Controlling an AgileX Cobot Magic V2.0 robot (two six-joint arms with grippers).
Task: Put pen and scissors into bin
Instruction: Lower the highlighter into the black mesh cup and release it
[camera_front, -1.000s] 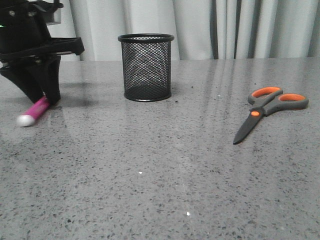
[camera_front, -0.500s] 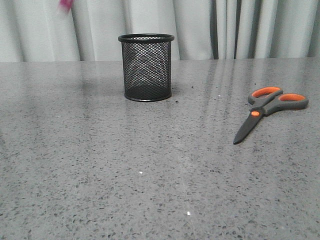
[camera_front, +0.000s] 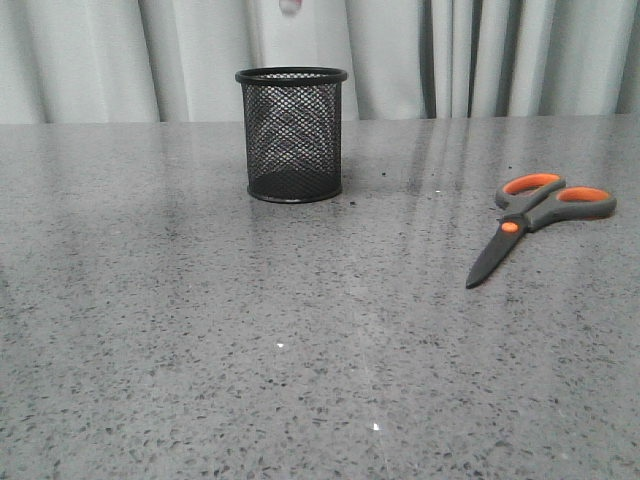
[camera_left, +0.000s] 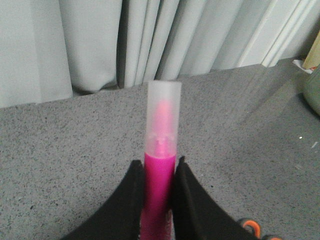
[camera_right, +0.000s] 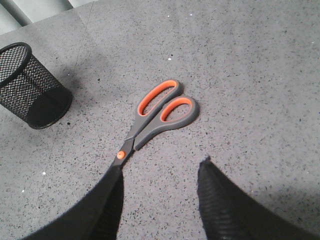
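The black mesh bin (camera_front: 292, 134) stands upright on the grey table, left of centre; it also shows in the right wrist view (camera_right: 31, 89). My left gripper (camera_left: 159, 167) is shut on the magenta pen (camera_left: 160, 165), its pale cap pointing away from the fingers. In the front view only the pen's white tip (camera_front: 290, 6) shows at the top edge, above the bin; the left gripper itself is out of that view. The scissors (camera_front: 530, 217) lie flat at the right. My right gripper (camera_right: 160, 170) is open above the table, and one finger covers the blades of the scissors (camera_right: 155, 113).
Pale curtains hang behind the table's far edge. A green object (camera_left: 313, 90) shows at the edge of the left wrist view. Speckled grey tabletop (camera_front: 300, 350) stretches in front of the bin and the scissors.
The left gripper lifted the pen off the table at the left, out of the front view's top, then carried it right until its tip is over the bin. The scissors and bin have not moved.
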